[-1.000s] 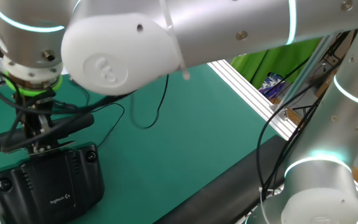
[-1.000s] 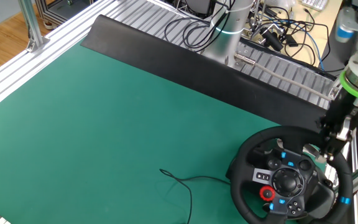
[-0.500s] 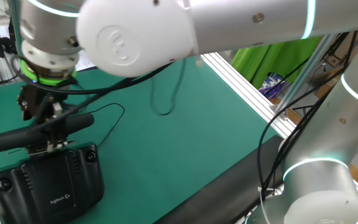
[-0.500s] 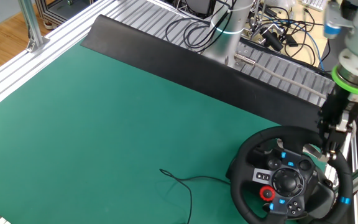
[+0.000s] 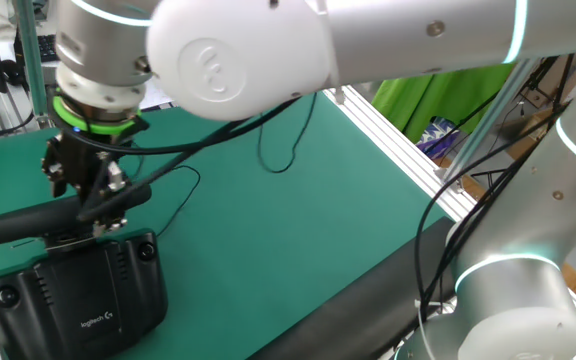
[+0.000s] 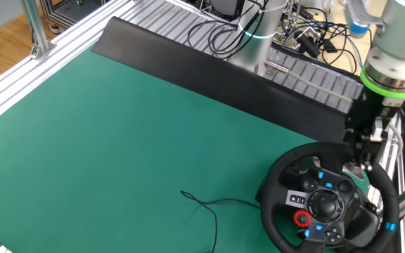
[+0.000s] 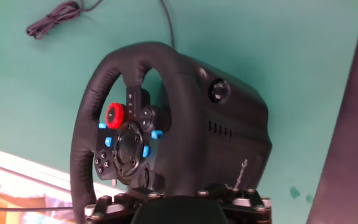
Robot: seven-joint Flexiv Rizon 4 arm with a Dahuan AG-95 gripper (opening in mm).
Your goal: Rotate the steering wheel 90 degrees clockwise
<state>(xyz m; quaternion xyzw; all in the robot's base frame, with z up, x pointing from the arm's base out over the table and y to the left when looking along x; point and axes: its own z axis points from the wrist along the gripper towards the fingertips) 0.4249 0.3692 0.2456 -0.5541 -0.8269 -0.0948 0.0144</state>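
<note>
Fingers spread, gripping nothing
Your gripper hangs just above the steering wheel rim, probably lined up for a regrab

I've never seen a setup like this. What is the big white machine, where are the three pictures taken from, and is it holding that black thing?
The white machine is a robot arm; its end effector is a two-finger claw below a green ring. Two cameras stand at different sides of the green table; the third rides on the hand and looks down along it. On the table sits a gaming steering wheel with red and blue buttons, joined to a black base, plus a loose thin cable. The end effector sits right at the wheel's rim; its fingers are spread and it isn't gripping the rim.
</note>
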